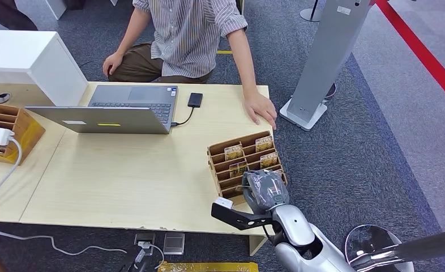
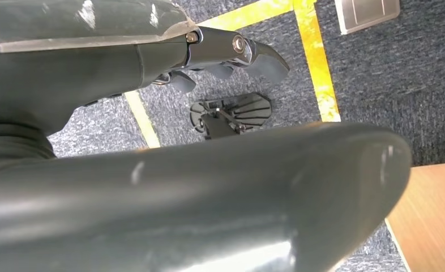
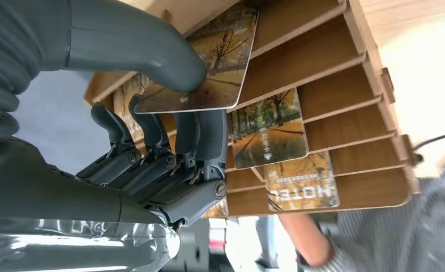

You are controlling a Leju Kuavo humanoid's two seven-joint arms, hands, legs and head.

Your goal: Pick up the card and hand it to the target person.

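Grey carpet with yellow floor tape lies under a pale wooden table (image 1: 124,175). At its near right corner the right hand (image 1: 265,190) reaches into a slotted wooden rack (image 1: 217,156). The card (image 3: 209,68), printed with autumn trees, sits at the rack's nearest slot, pinched between the thumb on its face and the fingers (image 3: 197,136) curled beneath. The left hand (image 2: 231,54) hangs over the carpet, fingers bent, holding nothing. Farther off stand a laptop (image 1: 124,110) and a seated person (image 1: 192,34).

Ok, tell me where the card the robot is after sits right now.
Right wrist view: the card is pinched between the right hand's thumb and fingers at the wooden card rack. Head view: that rack stands at the table's right edge.
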